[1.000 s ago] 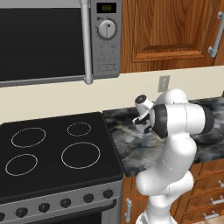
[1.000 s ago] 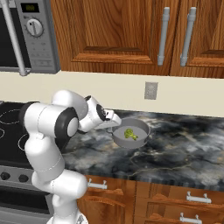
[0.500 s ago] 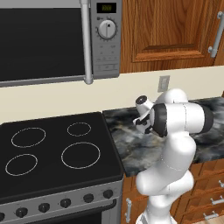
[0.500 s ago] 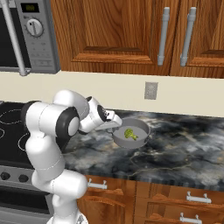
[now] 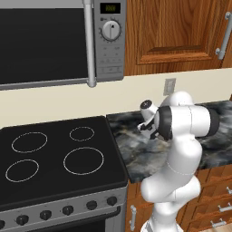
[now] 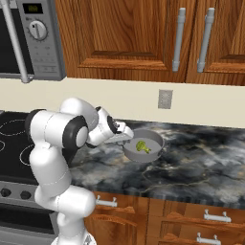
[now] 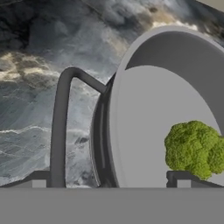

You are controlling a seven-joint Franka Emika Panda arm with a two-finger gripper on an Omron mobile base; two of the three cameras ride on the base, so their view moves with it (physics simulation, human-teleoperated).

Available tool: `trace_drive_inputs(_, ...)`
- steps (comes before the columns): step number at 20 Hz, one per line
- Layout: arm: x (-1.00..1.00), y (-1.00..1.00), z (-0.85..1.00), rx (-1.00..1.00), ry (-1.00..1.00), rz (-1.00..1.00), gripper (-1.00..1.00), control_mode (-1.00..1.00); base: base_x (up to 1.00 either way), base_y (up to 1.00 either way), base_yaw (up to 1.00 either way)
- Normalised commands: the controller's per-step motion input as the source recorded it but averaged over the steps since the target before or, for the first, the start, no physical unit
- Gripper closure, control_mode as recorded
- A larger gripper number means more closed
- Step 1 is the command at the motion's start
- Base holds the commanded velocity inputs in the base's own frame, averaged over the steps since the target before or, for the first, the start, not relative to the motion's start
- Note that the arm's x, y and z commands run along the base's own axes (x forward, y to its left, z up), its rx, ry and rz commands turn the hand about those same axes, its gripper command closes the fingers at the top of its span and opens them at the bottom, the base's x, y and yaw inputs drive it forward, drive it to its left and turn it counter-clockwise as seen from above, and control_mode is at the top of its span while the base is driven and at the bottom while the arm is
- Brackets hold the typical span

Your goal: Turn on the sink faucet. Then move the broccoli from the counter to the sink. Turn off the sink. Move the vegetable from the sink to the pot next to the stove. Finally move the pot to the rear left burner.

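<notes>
The two-finger gripper is down at the left rim of the round grey metal pot on the dark marbled counter; fingers are spread, straddling the rim, nothing clenched. The green broccoli floret sits inside the pot, right of the black stove.

Even, flat rendered light, bright throughout. No glare or blur. Soft shading inside the pot wall (darker toward its far rim); edges crisp, undistorted.
</notes>
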Motion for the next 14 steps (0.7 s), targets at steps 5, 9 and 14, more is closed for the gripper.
trace_drive_inputs(5,0.00,0.00,-0.13,0.00,0.00,0.00,1.00,-1.00,0.00,0.00,0.00)
trace_drive_inputs(9,0.03,-0.01,-0.05,0.00,0.00,0.00,1.00,-1.00,0.00,0.00,0.00)
trace_drive_inputs(14,0.01,0.00,-0.01,0.00,0.00,0.00,1.00,-1.00,0.00,0.00,0.00)
